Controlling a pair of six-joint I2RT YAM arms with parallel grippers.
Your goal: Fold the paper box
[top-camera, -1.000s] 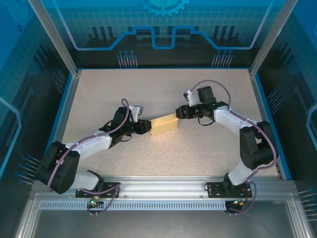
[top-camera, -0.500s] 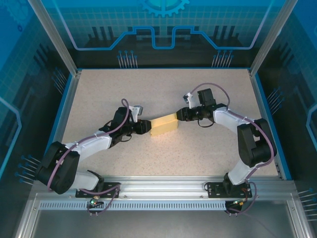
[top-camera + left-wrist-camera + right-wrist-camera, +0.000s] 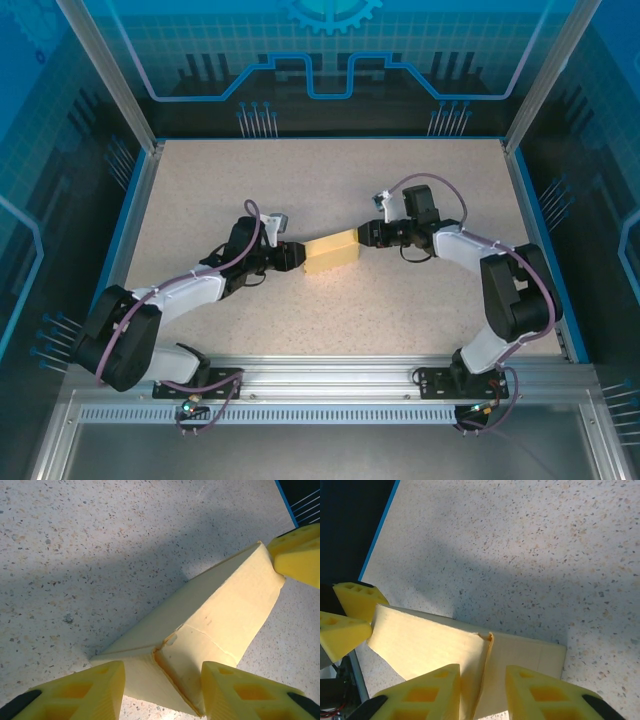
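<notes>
Where the speckled beige worktop (image 3: 300, 180) reaches its middle, the paper box (image 3: 331, 251) lies on its side. It is a pale yellow card body, partly folded up, with its long axis running from near left toward far right. From the left wrist camera it reads as a wedge-like tube with a flat panel on top, a scored crease across that panel and a loose flap edge gaping at the nearer end.

The left gripper (image 3: 296, 256) is at the near-left end. Its yellow fingers (image 3: 95, 692) stand partly apart with card filling the gap between them, but its fingertips only press against the box's end. The right gripper (image 3: 366, 234) is at the far-right end. Its fingers (image 3: 427, 690) are drawn closer together, their tips resting against the box's end. Each wrist view also catches the other gripper's yellow fingertips at the far end of the box, touching it.

The grippers block both ends of the box, and its long sides face open worktop. Both forearms reach low over the worktop toward the middle, trailing lilac cables (image 3: 428, 178). A blue rim (image 3: 330, 139) edges the worktop on its left, far and right sides. An aluminium rail (image 3: 330, 372) carrying the arm bases runs along the near edge, and tinted blue panels (image 3: 330, 60) wall in the cell.
</notes>
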